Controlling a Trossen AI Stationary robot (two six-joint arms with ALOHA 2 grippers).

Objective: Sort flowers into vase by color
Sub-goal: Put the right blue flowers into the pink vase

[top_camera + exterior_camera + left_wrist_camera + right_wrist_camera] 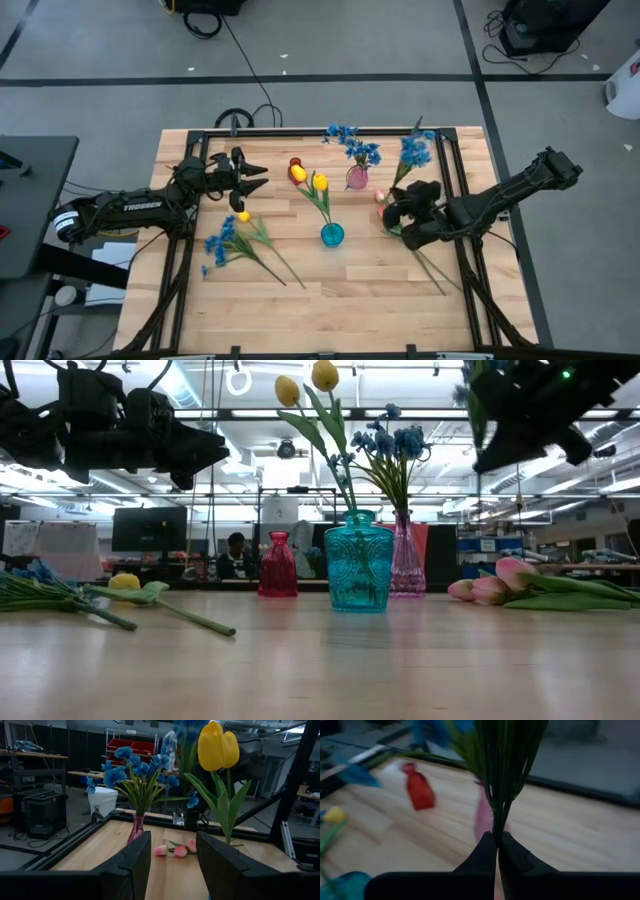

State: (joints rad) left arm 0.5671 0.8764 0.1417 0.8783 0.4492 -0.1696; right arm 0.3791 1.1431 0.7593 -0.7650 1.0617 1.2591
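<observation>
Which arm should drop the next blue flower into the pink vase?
Right. Its gripper is shut on a blue-blossomed sprig, beside the pink glass vase; the left gripper is empty, farther away.

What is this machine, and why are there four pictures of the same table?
It is a robot with two dark arms, each ending in a pincer. One camera looks down from above, one looks level across the table, and one sits on each wrist. Three vases stand there: teal vase with yellow tulips, pink vase with blue flowers, red vase. More flowers lie flat: pink tulips and a blue bunch. The right pincer is shut on a blue flower stem. The left pincer is open and holds nothing.
</observation>
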